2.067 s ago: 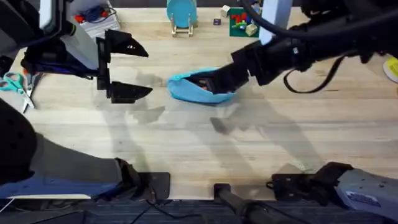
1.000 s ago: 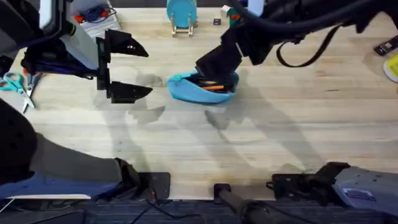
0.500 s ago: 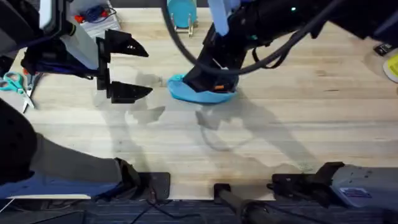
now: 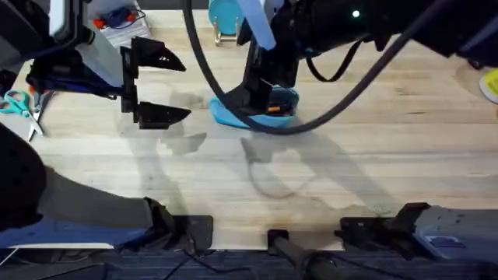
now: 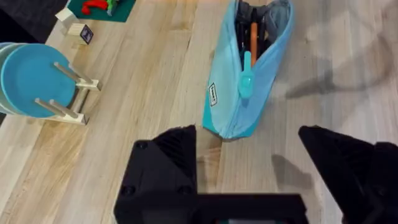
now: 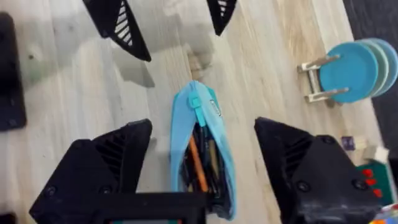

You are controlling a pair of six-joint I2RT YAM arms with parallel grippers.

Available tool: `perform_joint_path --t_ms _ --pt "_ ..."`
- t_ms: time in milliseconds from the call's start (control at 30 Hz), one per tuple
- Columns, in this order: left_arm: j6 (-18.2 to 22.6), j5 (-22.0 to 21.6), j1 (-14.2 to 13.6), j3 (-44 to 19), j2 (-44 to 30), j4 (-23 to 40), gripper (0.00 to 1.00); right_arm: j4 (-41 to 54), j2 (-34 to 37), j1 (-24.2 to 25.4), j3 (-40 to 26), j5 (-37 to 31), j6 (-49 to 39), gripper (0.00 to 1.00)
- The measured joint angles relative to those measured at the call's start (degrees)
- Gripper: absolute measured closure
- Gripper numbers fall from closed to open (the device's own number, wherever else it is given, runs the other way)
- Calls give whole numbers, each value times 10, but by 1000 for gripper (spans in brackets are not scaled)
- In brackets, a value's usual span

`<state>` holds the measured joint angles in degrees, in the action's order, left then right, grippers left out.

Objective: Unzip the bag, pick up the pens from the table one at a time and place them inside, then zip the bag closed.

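Note:
The light blue bag (image 4: 233,117) lies unzipped on the table (image 4: 373,155), its opening showing an orange pen (image 5: 254,37) and dark pens inside. Its teal zipper pull (image 5: 247,78) rests near the bag's left end. My right gripper (image 6: 202,124) hovers open directly above the bag (image 6: 211,155), one finger on each side, holding nothing; the right arm (image 4: 311,31) covers much of the bag from overhead. My left gripper (image 4: 175,87) stands open to the left of the bag, apart from it, facing the bag's (image 5: 239,106) closed end.
A teal plate stand (image 4: 226,19) is at the table's back, behind the bag. Teal-handled scissors (image 4: 23,105) lie at the far left. A green tray (image 5: 102,6) and a small cube (image 5: 81,32) sit at the back. Bare wood lies in front of the bag.
The right arm has swung left from the bag's right end and risen, so its gripper now hangs over the bag. The left arm and the bag have stayed put.

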<state>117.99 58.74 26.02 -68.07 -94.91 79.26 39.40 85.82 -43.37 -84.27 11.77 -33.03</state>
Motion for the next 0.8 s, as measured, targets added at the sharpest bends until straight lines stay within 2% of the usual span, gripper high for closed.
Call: perform_joint_path --t_ms 433,800 --pt "0 0 0 0 0 0 6 0 51 0 -1 0 -94 5" --pt "0 0 0 0 0 0 6 -1 93 0 -1 0 -116 8"
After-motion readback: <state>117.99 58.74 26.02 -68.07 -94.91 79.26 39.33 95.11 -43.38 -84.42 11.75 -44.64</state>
